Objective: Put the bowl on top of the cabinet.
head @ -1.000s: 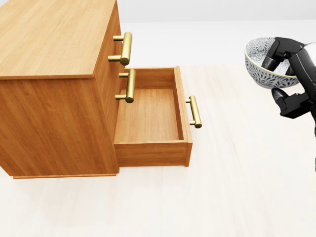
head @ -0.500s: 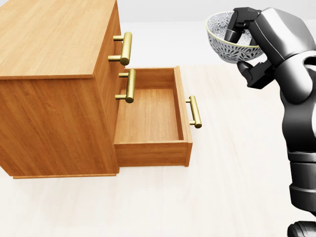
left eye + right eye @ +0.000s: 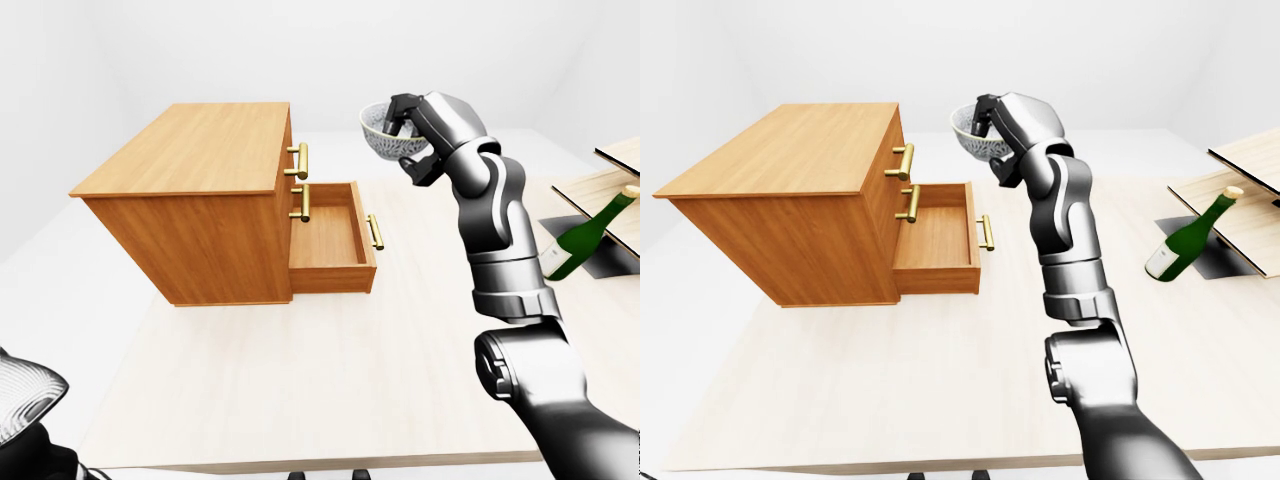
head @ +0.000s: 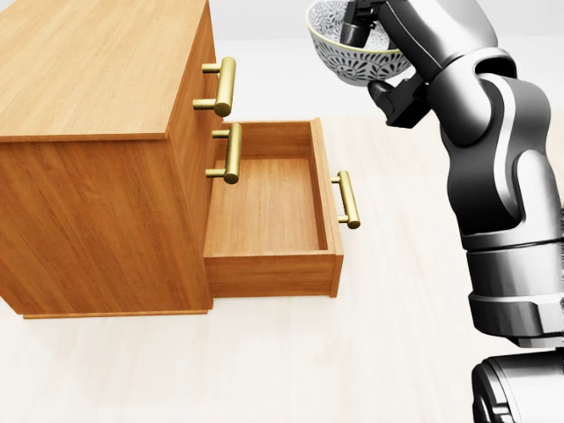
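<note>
One patterned bowl (image 4: 352, 48) is pinched at its rim by the right robot hand (image 4: 381, 53), fingers closed over the edge and under the outside wall; it hangs in the air, tilted slightly, above and to the right of the cabinet's open drawer (image 4: 269, 207) in the head view, not over the cabinet top; the wooden cabinet (image 3: 190, 205) stands toward the far left part of the pale surface (image 3: 300, 390), its top bare wood; two brass handles (image 4: 222, 85) sit on its closed upper drawers, and a third brass handle (image 4: 346, 199) is on the pulled-out lowest drawer; the grey right arm (image 3: 1065, 230) rises from the near edge of the surface up to the bowl; the left robot hand does not show clearly, so I cannot tell its state; a green bottle (image 3: 1188, 238) lies tilted near the right edge of the surface, against a dark mat (image 3: 1225, 262).
</note>
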